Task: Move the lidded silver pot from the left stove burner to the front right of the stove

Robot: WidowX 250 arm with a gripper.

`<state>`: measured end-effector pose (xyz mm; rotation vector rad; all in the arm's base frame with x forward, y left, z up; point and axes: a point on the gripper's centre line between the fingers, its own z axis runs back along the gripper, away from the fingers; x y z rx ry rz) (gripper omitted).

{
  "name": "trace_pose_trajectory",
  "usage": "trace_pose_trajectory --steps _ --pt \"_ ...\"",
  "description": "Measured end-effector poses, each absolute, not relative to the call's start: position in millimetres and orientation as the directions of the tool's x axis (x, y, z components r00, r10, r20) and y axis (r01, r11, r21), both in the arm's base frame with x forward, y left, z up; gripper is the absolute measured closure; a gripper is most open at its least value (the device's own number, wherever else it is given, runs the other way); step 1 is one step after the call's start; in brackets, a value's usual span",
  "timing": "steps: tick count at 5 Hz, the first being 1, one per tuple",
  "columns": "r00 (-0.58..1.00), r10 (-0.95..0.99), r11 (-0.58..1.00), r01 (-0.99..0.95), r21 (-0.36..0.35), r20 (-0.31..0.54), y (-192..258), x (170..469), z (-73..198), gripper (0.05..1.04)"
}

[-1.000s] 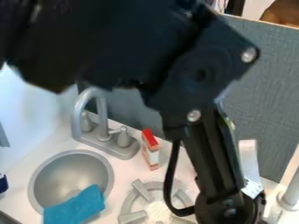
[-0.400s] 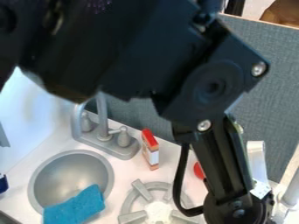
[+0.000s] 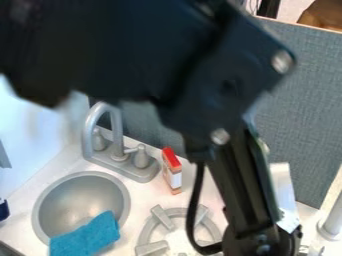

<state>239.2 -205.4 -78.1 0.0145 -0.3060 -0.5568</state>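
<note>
Standing behind the burner (image 3: 161,217), near the arm (image 3: 244,192), was a box (image 3: 172,171); the jaws' opening and hold couldn't be told.

From where I'm standing, the black arm (image 3: 244,190) is a blur, cut off at the top and bottom edges. It hides part of the grey burner (image 3: 162,217), cropped below too. The blue cloth (image 3: 87,237) runs out at the bottom, and I can't quite make out the dark blue thing (image 3: 4,210) cut off at left
</note>
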Motion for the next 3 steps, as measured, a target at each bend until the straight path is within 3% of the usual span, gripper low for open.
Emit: trace_pose_trajectory --steps 1,3 --pt "0.824 -0.475 0.870 0.493 0.023 0.308 -193 239 -57 0.080" --pt "0.823 -0.421 0.880 0.473 -0.050 0.380 -176 233 -11 0.079"
